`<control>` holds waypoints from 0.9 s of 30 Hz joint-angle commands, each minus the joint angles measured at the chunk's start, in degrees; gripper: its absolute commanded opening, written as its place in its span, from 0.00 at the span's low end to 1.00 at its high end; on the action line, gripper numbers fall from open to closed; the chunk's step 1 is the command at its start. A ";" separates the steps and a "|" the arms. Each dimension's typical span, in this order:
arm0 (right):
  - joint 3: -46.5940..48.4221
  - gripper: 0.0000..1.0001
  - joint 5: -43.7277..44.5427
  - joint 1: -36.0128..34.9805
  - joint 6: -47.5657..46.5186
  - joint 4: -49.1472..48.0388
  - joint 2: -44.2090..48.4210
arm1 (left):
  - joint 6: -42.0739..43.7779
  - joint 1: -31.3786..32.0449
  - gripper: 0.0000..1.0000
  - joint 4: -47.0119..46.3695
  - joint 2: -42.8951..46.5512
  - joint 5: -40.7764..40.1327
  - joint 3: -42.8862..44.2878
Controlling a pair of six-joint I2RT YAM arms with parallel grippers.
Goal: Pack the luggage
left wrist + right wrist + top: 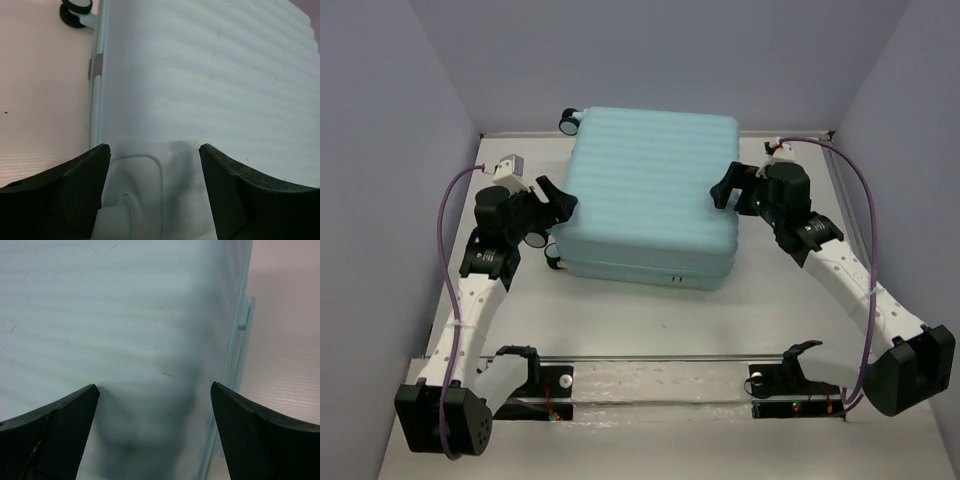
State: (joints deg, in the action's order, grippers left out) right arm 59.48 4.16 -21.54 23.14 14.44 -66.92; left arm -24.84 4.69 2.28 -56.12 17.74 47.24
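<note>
Jaws apart on both arms, each pair spread over suitcase shell. Top view: suitcase (655,190) lies flat and shut at the far middle of the table (650,320), ribbed shell up, ribs running left to right. A black wheel (567,121) shows at its far left corner. Left gripper (555,200) sits at the left edge of the case, pointing right. Right gripper (725,187) sits at the right edge, pointing left. Whether either touches the shell: cannot tell from this view. Left wrist view: left gripper (155,150) wide open, both fingers low in frame, over the suitcase (210,75). A moulded recess in the shell shows between the fingers. The seam between the two shells runs up the left side, with a wheel (75,10) at top left and table (40,90) beside it. Right wrist view: right gripper (155,387) wide open over the suitcase (125,315), with a shadow on the shell between the fingers. Case edge with a small tab (245,315) lies to the right, then table (285,350).
</note>
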 commanded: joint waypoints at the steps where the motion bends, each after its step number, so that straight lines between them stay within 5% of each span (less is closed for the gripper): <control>1: 1.34 1.00 -10.04 0.45 -1.16 -2.90 -3.91 | 1.03 2.07 0.83 -1.14 1.36 10.19 -4.95; 6: 5.46 0.96 -18.83 0.45 -0.90 -5.29 -10.42 | -1.61 7.16 0.80 -4.30 2.59 14.16 -10.50; 12: 15.21 0.97 -32.10 0.45 -3.09 -8.11 -21.66 | -10.47 23.24 0.78 -12.37 6.98 13.38 -17.70; 17: 27.50 0.99 -39.57 0.45 -3.54 -5.74 -30.98 | -14.71 33.43 0.79 -17.21 7.95 11.18 -17.63; 27: 53.89 1.00 -46.71 1.50 -3.28 2.52 -49.97 | -16.12 42.42 0.78 -21.44 3.57 11.09 -13.50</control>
State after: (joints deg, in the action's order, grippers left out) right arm 107.35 -21.04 -12.69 14.33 7.53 -115.24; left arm -37.21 43.53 -13.54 -49.34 17.61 31.59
